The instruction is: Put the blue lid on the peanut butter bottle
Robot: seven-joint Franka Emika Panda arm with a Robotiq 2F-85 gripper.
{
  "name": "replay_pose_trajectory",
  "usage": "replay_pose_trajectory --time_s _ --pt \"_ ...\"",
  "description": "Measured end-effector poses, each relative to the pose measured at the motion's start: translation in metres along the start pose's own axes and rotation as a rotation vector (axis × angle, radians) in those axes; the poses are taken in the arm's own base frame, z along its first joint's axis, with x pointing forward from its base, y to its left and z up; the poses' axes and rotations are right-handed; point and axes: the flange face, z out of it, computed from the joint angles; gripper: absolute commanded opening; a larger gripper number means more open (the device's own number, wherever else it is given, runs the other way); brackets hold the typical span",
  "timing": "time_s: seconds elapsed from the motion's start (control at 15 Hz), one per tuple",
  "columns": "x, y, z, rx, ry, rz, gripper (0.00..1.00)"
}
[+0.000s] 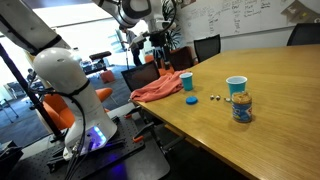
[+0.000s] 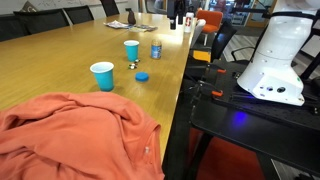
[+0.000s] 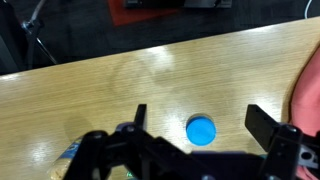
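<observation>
The blue lid (image 3: 201, 130) lies flat on the wooden table (image 3: 120, 80); in the wrist view it sits between my two fingers, seen from above. It also shows in both exterior views (image 1: 191, 99) (image 2: 142, 76). The peanut butter bottle (image 1: 241, 108) (image 2: 156, 49) stands upright and uncapped on the table, apart from the lid. In the wrist view only a sliver of it shows at the lower left (image 3: 70, 153). My gripper (image 3: 201, 122) is open and empty, held well above the table (image 1: 160, 40).
Two teal cups (image 1: 186, 80) (image 1: 236, 84) stand near the lid and the bottle. An orange cloth (image 1: 158, 88) (image 2: 70, 135) hangs over the table edge. Small dark objects (image 1: 213, 97) lie between lid and bottle. Office chairs (image 1: 206, 47) stand around the table.
</observation>
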Motion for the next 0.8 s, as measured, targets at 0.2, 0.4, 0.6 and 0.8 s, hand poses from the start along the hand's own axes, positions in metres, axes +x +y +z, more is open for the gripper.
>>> replay_pose_trajectory --time_s 0.2,0.4,0.6,0.8 --pt "0.016 0.001 0.032 0.097 0.088 0.061 1.0" --pt "0.033 -0.004 0.074 0.169 0.166 0.108 1.0" --pt "0.047 -0.019 0.114 0.183 0.182 0.129 1.0" --pt "0.065 -0.037 0.144 0.173 0.182 0.115 1.0"
